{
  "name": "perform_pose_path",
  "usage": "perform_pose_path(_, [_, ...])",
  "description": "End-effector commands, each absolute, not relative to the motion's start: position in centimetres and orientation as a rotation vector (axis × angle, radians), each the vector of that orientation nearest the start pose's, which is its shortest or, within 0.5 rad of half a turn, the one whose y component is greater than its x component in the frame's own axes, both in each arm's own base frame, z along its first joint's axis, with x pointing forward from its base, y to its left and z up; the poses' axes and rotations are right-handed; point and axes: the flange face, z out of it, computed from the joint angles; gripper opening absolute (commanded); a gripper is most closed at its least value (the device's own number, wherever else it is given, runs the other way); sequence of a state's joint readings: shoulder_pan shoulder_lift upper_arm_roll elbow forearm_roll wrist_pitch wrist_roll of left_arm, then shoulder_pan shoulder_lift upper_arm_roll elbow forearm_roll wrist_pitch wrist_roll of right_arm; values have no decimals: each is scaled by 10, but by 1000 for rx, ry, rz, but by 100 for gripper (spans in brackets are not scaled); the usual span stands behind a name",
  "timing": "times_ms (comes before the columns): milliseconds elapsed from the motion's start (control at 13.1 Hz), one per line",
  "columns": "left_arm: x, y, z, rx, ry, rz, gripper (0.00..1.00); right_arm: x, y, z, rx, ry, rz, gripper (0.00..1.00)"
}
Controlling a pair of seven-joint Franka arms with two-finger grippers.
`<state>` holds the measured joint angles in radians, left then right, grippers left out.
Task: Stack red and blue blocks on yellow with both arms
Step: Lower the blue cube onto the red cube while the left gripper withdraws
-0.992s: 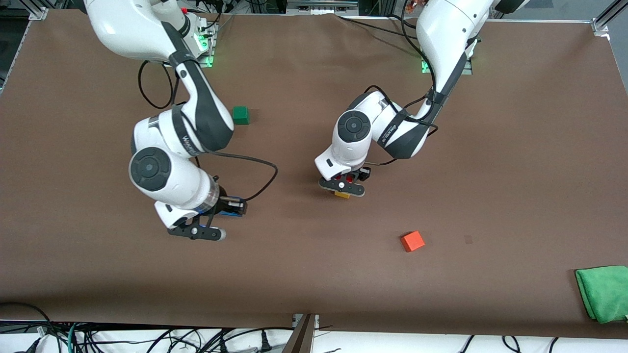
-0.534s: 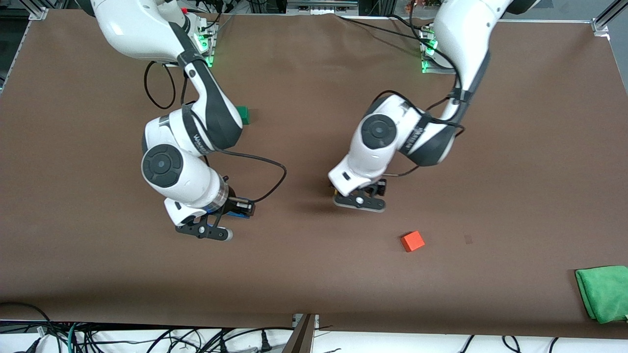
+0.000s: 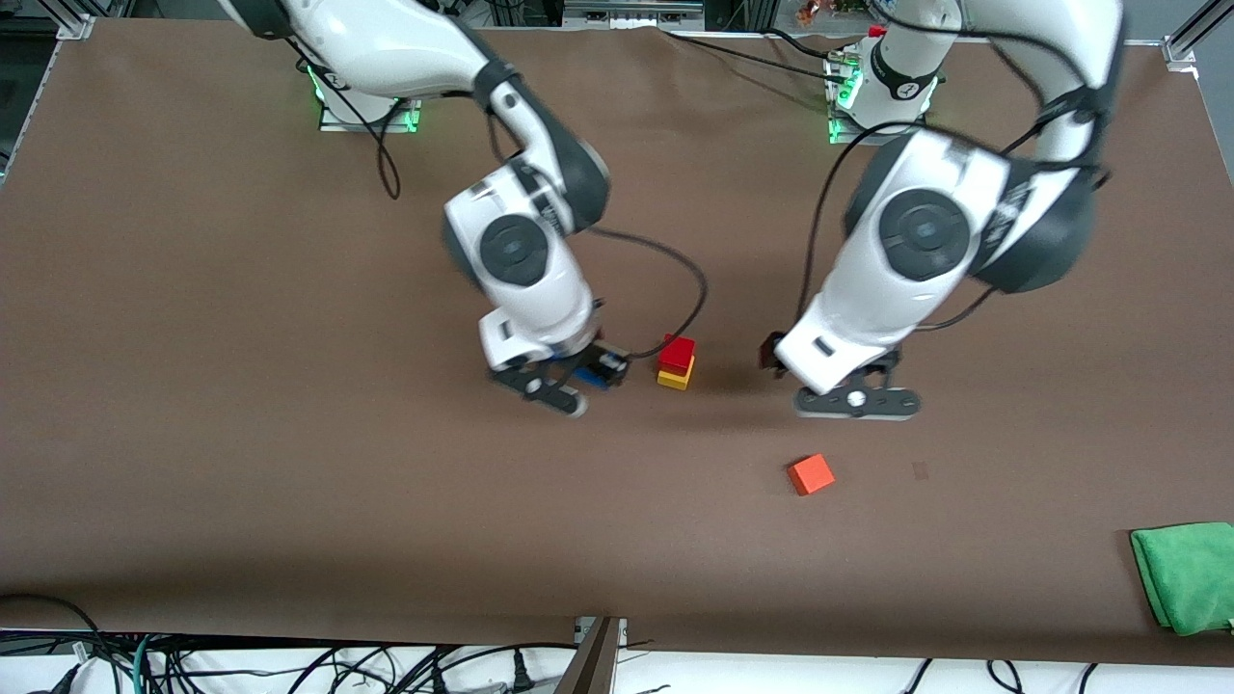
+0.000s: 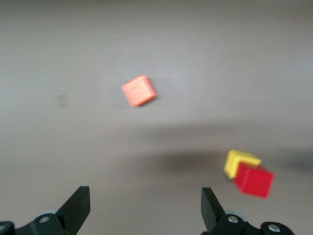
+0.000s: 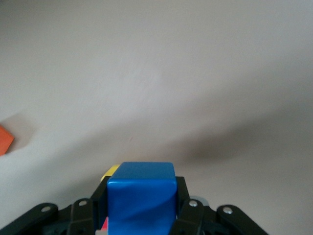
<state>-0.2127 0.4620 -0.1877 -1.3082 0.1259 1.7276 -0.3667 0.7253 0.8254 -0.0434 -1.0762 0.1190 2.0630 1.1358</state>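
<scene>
The red block (image 3: 679,352) sits on the yellow cube (image 3: 674,377) near the table's middle. My right gripper (image 3: 586,378) is shut on the blue block (image 3: 593,377) and holds it just beside the stack, toward the right arm's end. In the right wrist view the blue block (image 5: 142,198) fills the space between the fingers, and a yellow corner (image 5: 110,172) shows past it. My left gripper (image 3: 856,403) is open and empty, up beside the stack toward the left arm's end. The left wrist view shows its gripper (image 4: 144,208) with jaws wide apart, plus the red block (image 4: 254,182) on the yellow cube (image 4: 238,161).
An orange cube (image 3: 811,474) lies nearer the front camera than the stack, below the left gripper; it also shows in the left wrist view (image 4: 139,91). A green cloth (image 3: 1186,573) lies at the table's corner at the left arm's end. The green cube is hidden.
The left gripper has let go of the red block on the yellow cube and risen away toward its own end. The right arm has carried the blue block over beside the stack.
</scene>
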Motion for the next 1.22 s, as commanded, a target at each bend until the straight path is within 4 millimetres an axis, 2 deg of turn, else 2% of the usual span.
perform_pose_path(0, [645, -140, 527, -3150, 29, 96, 100, 575, 548, 344, -2826, 794, -125, 21])
perform_pose_path(229, [617, -83, 581, -3123, 10, 135, 100, 552, 579, 331, -2775, 837, -147, 22])
perform_pose_path(305, [609, -68, 594, -3119, 25, 141, 100, 552, 581, 326, -2777, 842, -165, 25])
perform_pose_path(458, [597, -57, 609, -3113, 44, 129, 100, 545, 586, 323, -2794, 816, -183, 25])
perform_pose_path(611, [586, -54, 612, -3104, 23, 157, 100, 540, 591, 321, -2809, 795, -201, 25])
perform_pose_path(687, [585, -53, 608, -3101, 16, 178, 100, 537, 593, 319, -2814, 788, -201, 27])
perform_pose_path(840, [591, -46, 598, -3101, -7, 200, 100, 538, 593, 316, -2814, 790, -204, 29])
perform_pose_path(1145, [594, -42, 599, -3101, -25, 192, 100, 538, 595, 305, -2832, 768, -234, 31])
